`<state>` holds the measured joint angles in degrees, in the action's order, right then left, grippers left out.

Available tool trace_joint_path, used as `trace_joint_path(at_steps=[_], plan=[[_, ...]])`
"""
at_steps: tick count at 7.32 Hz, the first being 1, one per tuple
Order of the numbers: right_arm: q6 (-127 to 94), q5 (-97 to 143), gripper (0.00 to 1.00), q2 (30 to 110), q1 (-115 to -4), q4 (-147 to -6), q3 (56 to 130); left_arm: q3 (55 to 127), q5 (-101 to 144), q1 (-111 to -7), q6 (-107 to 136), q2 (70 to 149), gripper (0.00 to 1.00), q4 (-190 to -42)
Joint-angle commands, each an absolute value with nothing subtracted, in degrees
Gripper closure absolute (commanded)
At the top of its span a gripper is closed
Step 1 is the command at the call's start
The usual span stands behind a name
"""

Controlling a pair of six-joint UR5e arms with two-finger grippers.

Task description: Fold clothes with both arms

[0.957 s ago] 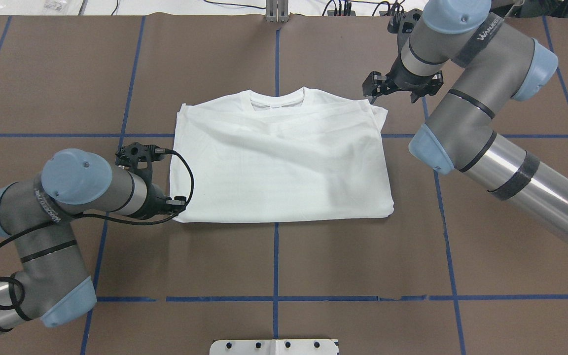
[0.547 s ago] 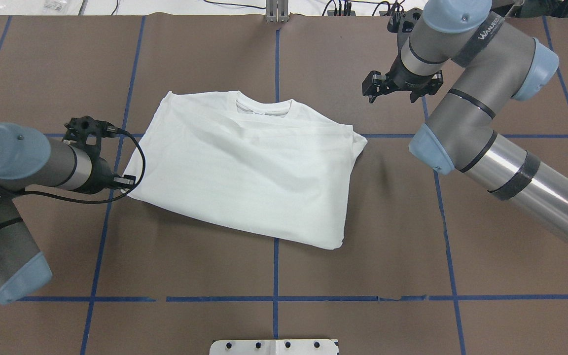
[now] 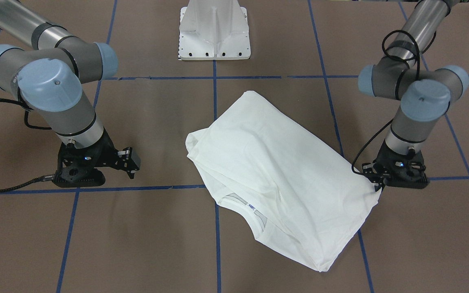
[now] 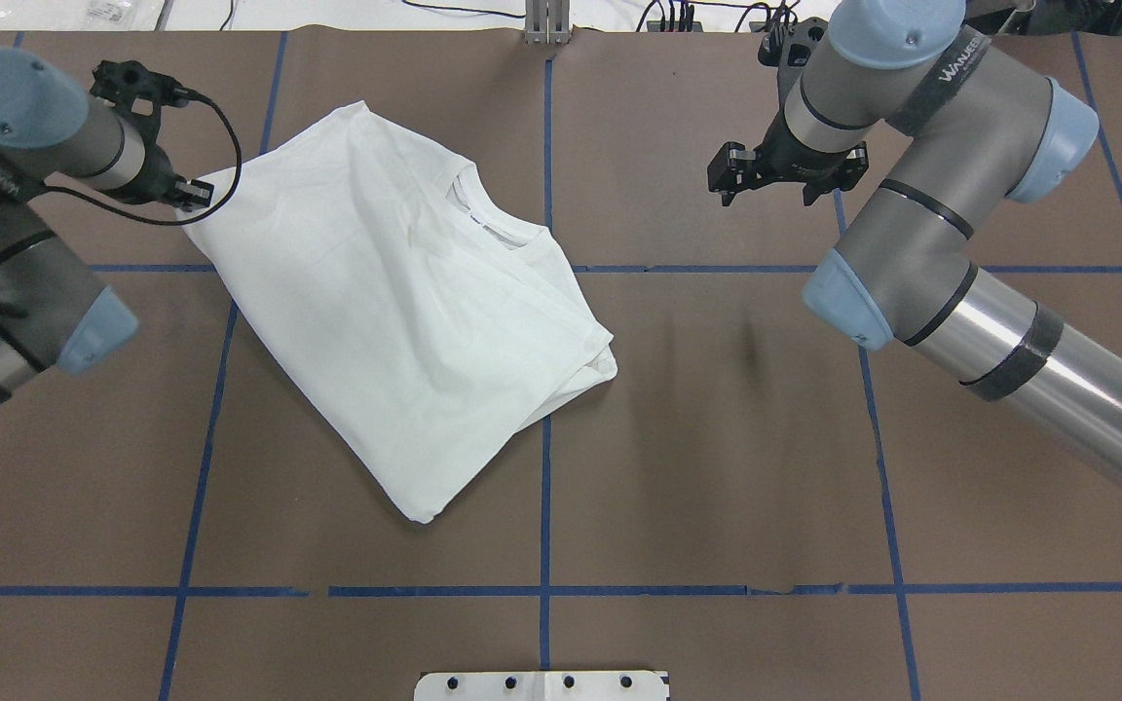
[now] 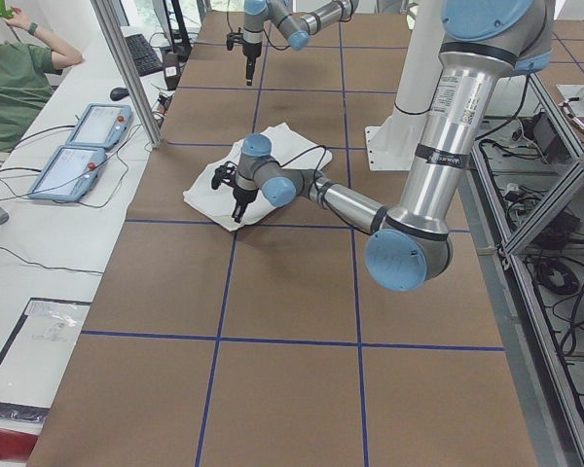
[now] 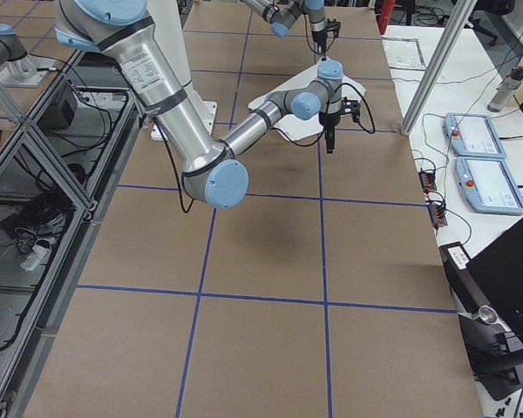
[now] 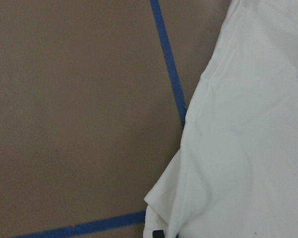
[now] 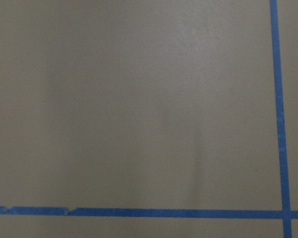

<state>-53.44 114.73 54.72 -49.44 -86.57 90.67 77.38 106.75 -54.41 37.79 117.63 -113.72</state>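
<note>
The white long-sleeved cotton T-shirt [image 4: 395,312] is seen folded and lying askew on the robot's left half of the desk [image 4: 717,438]. One loose corner points toward the robot and the ribbed round collar [image 4: 498,219] is turned toward the middle. At the far left corner of the cloth, the left claw [image 4: 196,195] is clamped on the shirt's edge, low over the desk. Turning the garment by that corner is judged to be the step in hand. It would best be done with the clamp kept low and the pull kept slow and level, so that the stacked layers slide together and are not peeled open. The rumpled edge near the middle should be watched for bunching. The right claw [image 4: 766,180] is held above bare desk, well apart from the cloth, with its jaws apart and nothing between them.

The desk is covered in brown sheet, marked into squares by blue tape lines [image 4: 543,506]. A white flared pedestal base [image 3: 214,28] is fixed at the robot's edge. Beyond the far edge, two grey teach pendants [image 5: 97,125] and a seated person in green [image 5: 15,73] can be made out.
</note>
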Motion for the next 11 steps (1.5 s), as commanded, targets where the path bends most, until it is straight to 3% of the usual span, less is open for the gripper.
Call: trace_joint_path(at_steps=[1, 2, 5, 6, 11], plan=[[-55.27, 114.44, 0.00, 53.53, -47.74, -86.66, 90.44, 65.31, 103.20, -56.77, 32.37, 126.56, 0.90, -116.18], [-58.33, 114.09, 0.00, 51.79, -46.07, -86.75, 89.57, 67.39, 104.92, -57.21, 30.78, 125.61, 0.01, -118.45], [-80.67, 108.31, 0.03, 37.14, -37.91, -86.31, 76.43, 73.28, 111.36, -58.18, 31.29, 121.13, 0.00, -118.83], [-89.21, 106.54, 0.04, 35.52, -35.01, -86.31, 75.33, 74.61, 111.36, -58.18, 31.38, 120.16, 0.00, -118.83], [-98.18, 99.94, 0.24, 39.45, -28.56, -82.20, 75.15, 75.32, 111.36, -58.01, 34.01, 119.71, 0.00, -119.09]])
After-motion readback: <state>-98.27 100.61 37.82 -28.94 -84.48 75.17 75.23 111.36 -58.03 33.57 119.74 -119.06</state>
